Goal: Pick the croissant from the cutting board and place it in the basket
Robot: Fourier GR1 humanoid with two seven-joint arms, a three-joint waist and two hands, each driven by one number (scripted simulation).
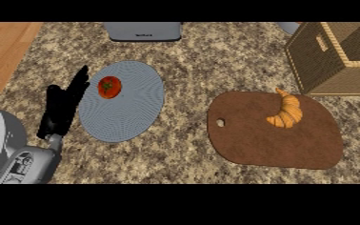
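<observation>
Legible text: none. Grey appliance (143,31), far beyond the left hand's fingertips (82,71): one small dark mark on its front, too small to read.

Speckled granite counter (190,66) bears brown cutting board (267,143), grey round mat (134,109), wicker basket (320,64), grey appliance (143,31).

Wicker basket (325,57) cut off at the right edge, grey appliance (143,31) cropped along the top, left forearm (25,164) clipped at the lower-left corner
</observation>
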